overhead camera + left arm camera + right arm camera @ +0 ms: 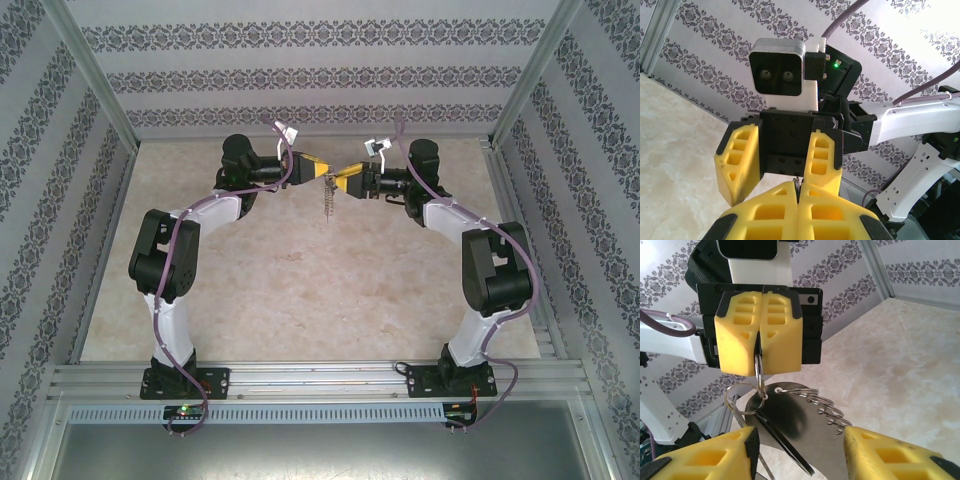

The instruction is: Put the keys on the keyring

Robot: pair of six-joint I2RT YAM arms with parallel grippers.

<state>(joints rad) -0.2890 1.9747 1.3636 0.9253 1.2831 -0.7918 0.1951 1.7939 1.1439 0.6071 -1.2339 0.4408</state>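
Note:
My left gripper [759, 365] is shut on a thin silver split ring [758, 380], whose ends peek out between the fingertips [812, 197]. From that ring the keyring hangs: a flat grey metal piece [810, 425] with several small rings [827, 407] along its edge. A second ring [736, 399] beside it carries a slim dark blade [787, 452], which may be one of the keys; I cannot tell. My right gripper [799, 457] faces the left one, open, its yellow fingers on either side of the hanging piece and apart from it. From above, the bundle [325, 205] dangles between both grippers.
Both arms meet above the back middle of the beige marbled table [300, 290]. Patterned walls [300, 80] close in the back and both sides. An aluminium rail [320, 380] runs along the near edge by the arm bases.

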